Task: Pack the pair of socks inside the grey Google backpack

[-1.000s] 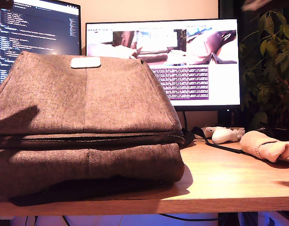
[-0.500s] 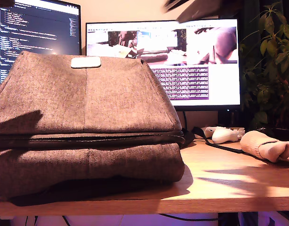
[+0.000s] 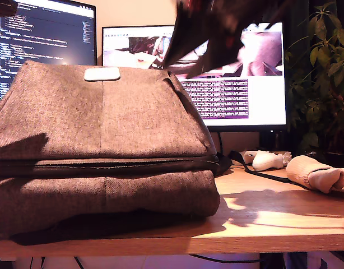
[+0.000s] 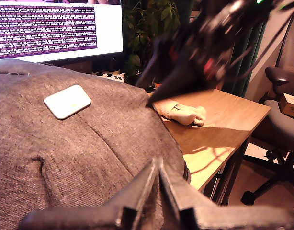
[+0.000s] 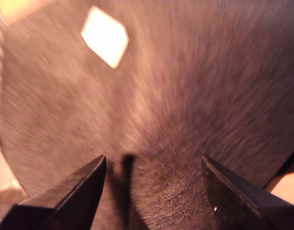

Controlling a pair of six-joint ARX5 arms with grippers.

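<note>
Grey-brown woven backpack with white patch, lying flat at the exterior view's left on the wooden desk. Pale peach pair of socks rests on the desk at that view's right, well apart from the bag. My second claw hangs over the bag, jaws spread and empty; my first claw shows its jaws pressed together above the fabric.

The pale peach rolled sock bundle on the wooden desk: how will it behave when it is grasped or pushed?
The pale peach rolled sock bundle looks like soft knit, so it will probably squash and feel light. Its lumpy, uneven shape suggests it would slide rather than roll, and the roll might loosen.
</note>
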